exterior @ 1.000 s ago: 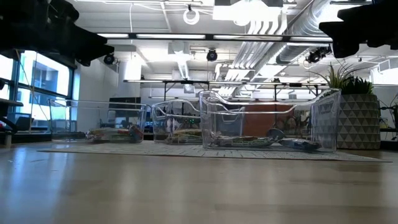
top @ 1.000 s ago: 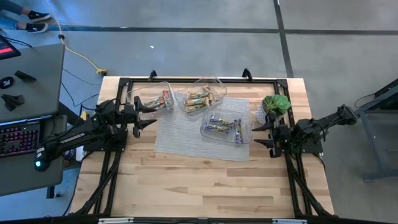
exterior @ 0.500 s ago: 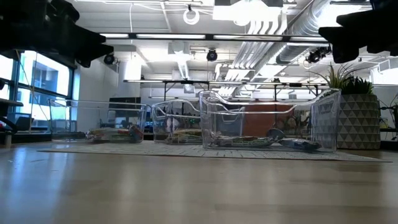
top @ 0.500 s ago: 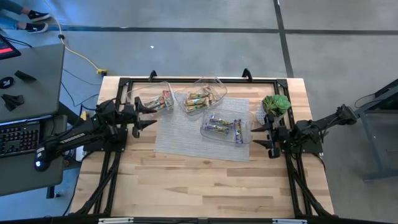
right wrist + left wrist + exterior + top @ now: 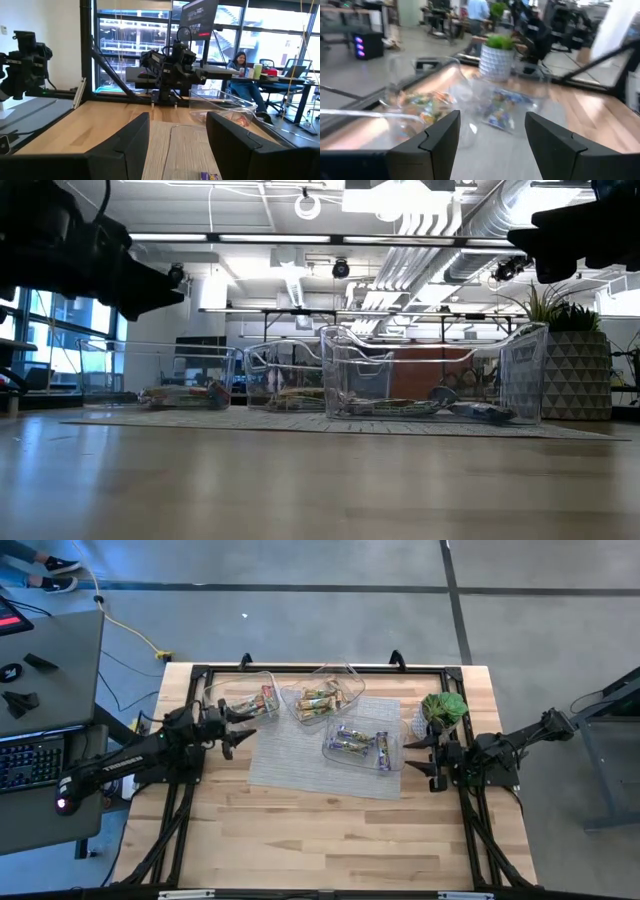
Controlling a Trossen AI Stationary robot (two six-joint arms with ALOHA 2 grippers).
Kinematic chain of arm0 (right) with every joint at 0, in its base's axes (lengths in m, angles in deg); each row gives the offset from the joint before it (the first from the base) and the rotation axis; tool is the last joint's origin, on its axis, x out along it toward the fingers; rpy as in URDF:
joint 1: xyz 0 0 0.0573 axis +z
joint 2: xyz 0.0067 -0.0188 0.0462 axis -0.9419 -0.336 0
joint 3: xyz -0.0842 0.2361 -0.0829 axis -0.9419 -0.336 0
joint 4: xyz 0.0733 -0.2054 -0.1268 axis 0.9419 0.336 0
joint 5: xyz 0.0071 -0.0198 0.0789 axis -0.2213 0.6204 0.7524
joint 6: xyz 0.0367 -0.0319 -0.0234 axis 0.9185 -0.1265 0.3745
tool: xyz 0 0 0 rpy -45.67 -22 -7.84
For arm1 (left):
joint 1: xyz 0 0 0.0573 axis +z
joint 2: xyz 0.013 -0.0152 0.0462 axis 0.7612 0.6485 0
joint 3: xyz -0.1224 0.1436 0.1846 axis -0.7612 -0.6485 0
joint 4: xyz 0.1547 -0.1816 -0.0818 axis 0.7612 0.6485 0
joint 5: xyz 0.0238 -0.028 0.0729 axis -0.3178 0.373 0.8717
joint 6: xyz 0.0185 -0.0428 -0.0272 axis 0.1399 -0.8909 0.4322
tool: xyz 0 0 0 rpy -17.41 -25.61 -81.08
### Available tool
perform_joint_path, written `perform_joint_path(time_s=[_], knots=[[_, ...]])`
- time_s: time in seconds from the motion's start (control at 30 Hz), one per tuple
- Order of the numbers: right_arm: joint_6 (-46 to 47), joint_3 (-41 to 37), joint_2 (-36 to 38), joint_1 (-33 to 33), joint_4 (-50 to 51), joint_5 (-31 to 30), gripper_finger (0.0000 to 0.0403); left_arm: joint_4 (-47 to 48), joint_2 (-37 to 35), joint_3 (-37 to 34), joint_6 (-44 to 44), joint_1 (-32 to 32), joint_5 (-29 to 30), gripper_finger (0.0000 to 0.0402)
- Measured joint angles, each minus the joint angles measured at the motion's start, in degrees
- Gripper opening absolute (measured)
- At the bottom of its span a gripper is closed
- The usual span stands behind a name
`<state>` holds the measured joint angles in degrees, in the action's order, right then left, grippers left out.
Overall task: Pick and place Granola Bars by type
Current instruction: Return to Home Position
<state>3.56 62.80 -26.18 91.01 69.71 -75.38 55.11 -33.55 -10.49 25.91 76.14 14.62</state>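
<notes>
My counter [image 5: 330,840] is pale wood, smooth with a soft sheen. The mat [image 5: 290,765] on it looks like grey woven cloth, matt. The tubs [image 5: 398,748] are clear glossy plastic, and the Granola Bars [image 5: 350,743] have shiny wrappers. My left gripper [image 5: 492,132] has dark matt fingers [image 5: 437,145].

left gripper [image 5: 242,724] edged forward, turned slightly, now hanging a little lower

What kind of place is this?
Probably a robotics lab in an open office: exposed ceiling ducts, a person seated at a desk by large windows, and a wooden table where the left tool and right tool hang open.
</notes>
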Motion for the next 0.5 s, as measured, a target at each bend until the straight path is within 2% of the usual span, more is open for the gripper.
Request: perform_joint_path(time_s=[0.1, 0.3, 0.5], knots=[[0.03, -0.02, -0.02, 0.00, 0.17, 0.03, 0.0181, 0.39, 0.22, 0.00, 0.19, 0.03, 1.37, 0.0218], [-0.09, -0.02, -0.02, 0.00, 0.19, 0.22, 0.0181, 5.28, 0.37, 0.00, -0.19, 0.02, 0.28, 0.0218], [-0.11, -0.02, -0.02, 0.00, 0.16, 0.26, 0.0181, 5.13, 1.53, 0.00, -3.78, 0.02, -1.10, 0.0218]])
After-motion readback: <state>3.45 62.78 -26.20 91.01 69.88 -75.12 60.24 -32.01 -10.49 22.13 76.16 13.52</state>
